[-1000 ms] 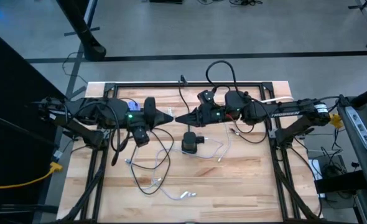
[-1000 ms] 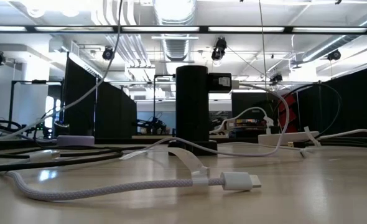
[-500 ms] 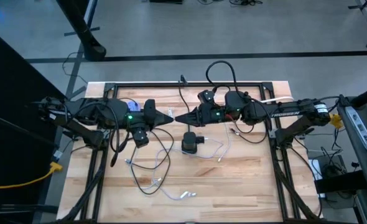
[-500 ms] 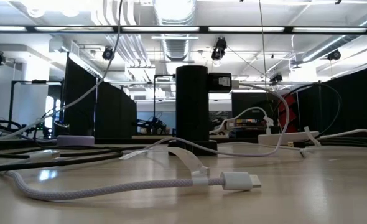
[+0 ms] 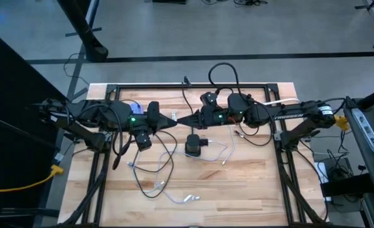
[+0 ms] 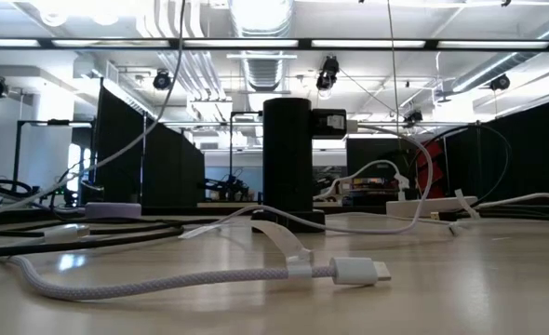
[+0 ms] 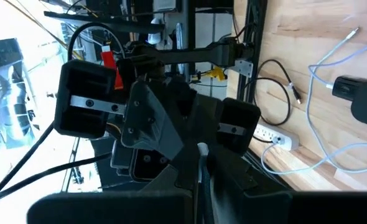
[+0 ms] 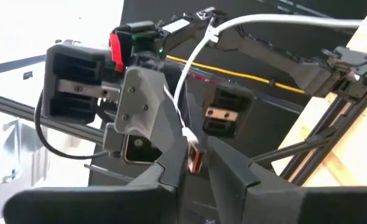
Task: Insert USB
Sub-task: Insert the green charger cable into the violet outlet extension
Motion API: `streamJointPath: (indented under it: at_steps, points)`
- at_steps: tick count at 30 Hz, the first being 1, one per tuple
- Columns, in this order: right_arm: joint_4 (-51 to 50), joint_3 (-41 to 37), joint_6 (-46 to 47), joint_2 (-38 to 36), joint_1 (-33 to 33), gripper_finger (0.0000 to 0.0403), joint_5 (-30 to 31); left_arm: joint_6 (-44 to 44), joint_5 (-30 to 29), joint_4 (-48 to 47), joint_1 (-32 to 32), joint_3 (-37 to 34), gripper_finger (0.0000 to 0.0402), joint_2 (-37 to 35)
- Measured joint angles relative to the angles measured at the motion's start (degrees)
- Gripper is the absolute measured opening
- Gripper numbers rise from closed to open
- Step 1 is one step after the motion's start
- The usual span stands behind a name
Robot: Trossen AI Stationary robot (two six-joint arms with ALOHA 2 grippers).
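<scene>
My two grippers meet tip to tip in the air above the middle of the table. My left gripper [image 5: 172,120] [image 7: 201,165] is shut on a white USB plug [image 7: 200,154] with a reddish tip [image 8: 195,160]. Its white cable [image 8: 203,43] runs up and away behind it. My right gripper [image 5: 182,120] [image 8: 196,167] faces it and has its fingers closed in on the same plug. A black charger block [image 5: 193,146] [image 6: 287,154] stands on the wooden table below them, near the middle. My left gripper pinches the white plug [image 7: 199,152] between its two fingers, coming level from the table's left. The plug is lifted clear of the table and sticks out past the fingertips toward the other gripper. My right gripper has the plug's reddish free end [image 8: 195,155] between its two fingers [image 8: 171,171], coming level from the table's right. The plug lies roughly level in the gap, clear of the table. Whether both fingers touch it is hard to see.
Loose white cables [image 5: 163,185] lie over the near half of the table. A braided cable with a white plug [image 6: 356,271] lies close to the low camera. Black cables [image 5: 150,166] trail from the left arm. A white power strip [image 7: 274,139] lies at the table's far right.
Both arms have kept their place. In the low view, the white cable that hangs down from above has swung a little and bows more.
</scene>
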Motion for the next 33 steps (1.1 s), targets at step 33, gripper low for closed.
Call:
streamJointPath:
  at_steps: [33]
  points:
    - [-0.8, 0.0, -3.5, 0.0, 0.1, 0.0002, -0.4, -2.8, -4.5, -1.7, 0.0, 0.0, 0.0013, 0.0]
